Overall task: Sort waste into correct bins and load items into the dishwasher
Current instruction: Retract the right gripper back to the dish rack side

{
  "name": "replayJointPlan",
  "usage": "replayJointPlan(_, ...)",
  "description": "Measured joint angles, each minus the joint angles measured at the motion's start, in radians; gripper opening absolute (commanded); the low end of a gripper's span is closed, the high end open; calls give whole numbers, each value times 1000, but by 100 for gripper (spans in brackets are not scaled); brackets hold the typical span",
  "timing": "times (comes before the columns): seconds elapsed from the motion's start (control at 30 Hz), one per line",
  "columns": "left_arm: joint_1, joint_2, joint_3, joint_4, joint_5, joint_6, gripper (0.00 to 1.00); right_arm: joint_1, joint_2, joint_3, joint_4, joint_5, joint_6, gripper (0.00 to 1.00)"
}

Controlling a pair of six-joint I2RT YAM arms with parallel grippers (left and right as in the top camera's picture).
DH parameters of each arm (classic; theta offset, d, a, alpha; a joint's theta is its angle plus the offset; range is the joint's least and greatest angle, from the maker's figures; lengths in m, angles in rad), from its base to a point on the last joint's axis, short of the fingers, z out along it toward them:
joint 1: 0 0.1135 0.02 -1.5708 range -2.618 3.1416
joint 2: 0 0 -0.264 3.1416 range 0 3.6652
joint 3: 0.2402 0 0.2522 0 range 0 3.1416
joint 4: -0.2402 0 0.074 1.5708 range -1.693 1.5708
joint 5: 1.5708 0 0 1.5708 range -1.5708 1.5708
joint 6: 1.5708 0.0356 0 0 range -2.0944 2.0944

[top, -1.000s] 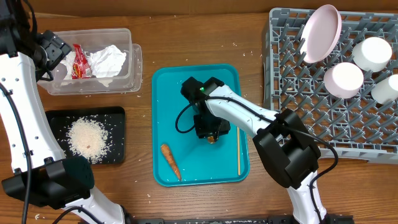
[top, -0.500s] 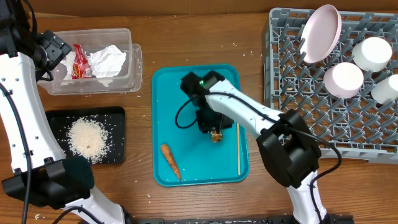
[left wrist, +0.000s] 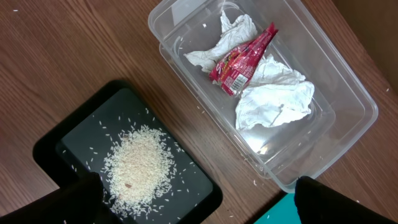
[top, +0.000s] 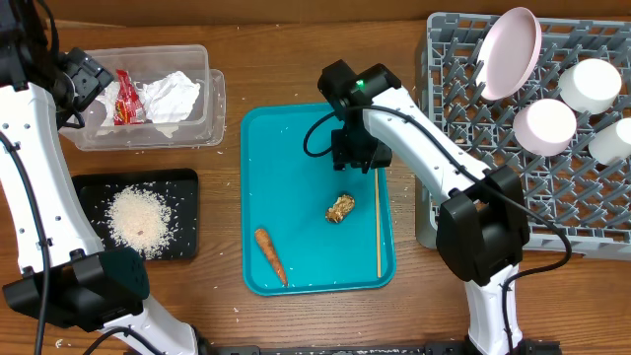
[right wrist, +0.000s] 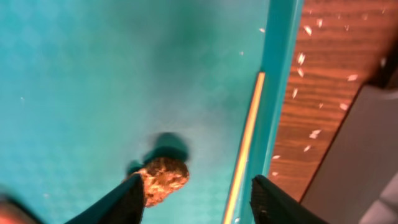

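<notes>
My right gripper (top: 355, 156) hangs open and empty above the back of the teal tray (top: 286, 148). In the right wrist view its fingers (right wrist: 124, 200) stand wide apart, with the brown food lump (right wrist: 160, 177) lying on the tray beside the left one. The lump (top: 341, 207) and the orange carrot (top: 271, 256) lie on the tray. My left gripper (top: 84, 84) is open and empty by the clear tub (top: 212, 108), which holds the red wrapper (left wrist: 241, 59) and white tissue (left wrist: 277, 99). Rice (left wrist: 140, 165) lies in the black tray (left wrist: 199, 193).
A thin wooden stick (top: 378, 222) lies along the teal tray's right edge. The grey dish rack (top: 493, 168) stands at the right with a tilted plate (top: 510, 54) and three white bowls (top: 545, 126). Loose rice grains are scattered on the wooden table.
My right gripper has risen and moved back from over the brown lump, which now lies uncovered on the teal tray. The left arm has not moved.
</notes>
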State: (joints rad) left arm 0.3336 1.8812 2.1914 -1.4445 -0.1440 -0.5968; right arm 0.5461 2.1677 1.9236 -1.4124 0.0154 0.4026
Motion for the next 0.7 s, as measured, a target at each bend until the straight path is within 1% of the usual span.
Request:
replayJointPlan(0.17,0,0,0,0,0,0,100,-1,0,10,9,16,6,68)
replayJointPlan(0.23,0,0,0,0,0,0,100,-11,0,51,-38,48,19,75)
replayJointPlan(0.3,0,0,0,0,0,0,100,-29,0,126,-89,81,25,90)
replayJointPlan(0.33,0,0,0,0,0,0,100,-42,-4,176,-110,100,29,100)
replayJointPlan(0.47,0,0,0,0,0,0,100,-112,-52,370,-189,164,38,100)
replayJointPlan(0.5,0,0,0,0,0,0,100,-151,-85,423,-207,179,38,100)
replayJointPlan(0.57,0,0,0,0,0,0,100,-201,-123,468,-222,187,39,100)
replayJointPlan(0.7,0,0,0,0,0,0,100,-391,-221,512,-227,206,40,100)
